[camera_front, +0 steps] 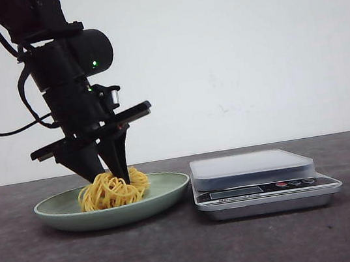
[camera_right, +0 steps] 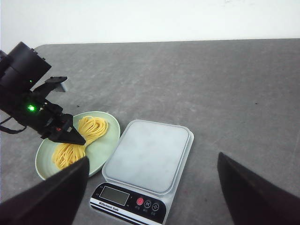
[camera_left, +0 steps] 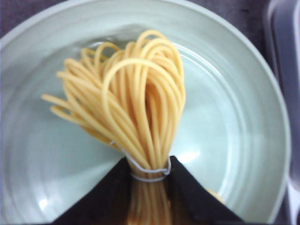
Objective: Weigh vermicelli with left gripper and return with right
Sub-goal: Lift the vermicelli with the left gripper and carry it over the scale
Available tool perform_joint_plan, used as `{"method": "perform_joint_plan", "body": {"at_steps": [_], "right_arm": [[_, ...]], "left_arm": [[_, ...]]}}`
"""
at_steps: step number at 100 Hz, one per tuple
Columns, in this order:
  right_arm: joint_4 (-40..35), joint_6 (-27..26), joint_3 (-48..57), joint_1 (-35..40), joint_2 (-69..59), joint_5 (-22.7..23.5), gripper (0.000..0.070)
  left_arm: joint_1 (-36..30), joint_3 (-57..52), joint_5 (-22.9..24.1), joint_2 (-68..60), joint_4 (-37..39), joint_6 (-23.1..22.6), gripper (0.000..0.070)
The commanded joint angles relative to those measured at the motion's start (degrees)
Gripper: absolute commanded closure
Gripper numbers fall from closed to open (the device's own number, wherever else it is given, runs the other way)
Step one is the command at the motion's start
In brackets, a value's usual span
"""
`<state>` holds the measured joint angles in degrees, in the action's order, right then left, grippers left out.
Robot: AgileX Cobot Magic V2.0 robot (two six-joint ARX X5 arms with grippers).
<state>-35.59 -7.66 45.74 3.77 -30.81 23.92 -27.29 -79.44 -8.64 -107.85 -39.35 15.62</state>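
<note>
At the left of the front view my left gripper [camera_front: 110, 173] comes down from the upper left of the frame, tilted, its two dark fingers [camera_front: 116, 154] reaching into the noodles [camera_front: 112, 189]. The noodles lie on the plate [camera_front: 170, 187], a golden clump at the plate's middle, low in the left half of the frame. In the left wrist view the fingers are clamped on the noodles' tied end: the strands pass between the two black tips at the bottom centre, and a thin white band [camera_left: 149, 172] wraps the bundle just where the tips meet it. Above that, the strands fan out in long loops over the pale green plate (its rim fills nearly the whole frame). Whether the clump is lifted off the plate or resting on it, I cannot tell for sure; in the front view its underside seems to touch the plate.

Just right of the plate, near the frame's centre, stands the scale [camera_front: 253, 169], its grey platform bare, its display and buttons facing the camera. The plate's edge and the scale are just beside each other.

My right gripper [camera_right: 150, 197] shows only in its own wrist view, its dark fingers [camera_right: 51, 197] at the lower corners, spread wide apart with nothing between them, hanging above the scale and the grey table [camera_right: 225, 84].
</note>
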Motion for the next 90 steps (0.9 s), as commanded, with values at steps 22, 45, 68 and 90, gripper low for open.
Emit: {"method": "perform_joint_plan", "body": {"at_steps": [22, 45, 68, 90], "right_arm": [[0.3, 0.6, 1.1, 0.2, -0.2, 0.0, 0.0147], [0.4, 0.6, 1.2, 0.2, -0.2, 0.0, 0.0147], [0.4, 0.6, 1.2, 0.2, -0.2, 0.0, 0.0147], [0.4, 0.6, 1.2, 0.2, -0.2, 0.1, 0.0147]], "left_arm": [[-2.2, -8.4, -10.8, 8.3, 3.1, 5.4, 0.0689], [-6.4, -12.1, -13.8, 8.5, 11.1, 14.1, 0.0689], [-11.2, -12.1, -13.3, 6.5, 17.8, 19.8, 0.0689], [-12.8, -12.1, -13.8, 0.7, 17.2, 21.9, 0.0689]]}}
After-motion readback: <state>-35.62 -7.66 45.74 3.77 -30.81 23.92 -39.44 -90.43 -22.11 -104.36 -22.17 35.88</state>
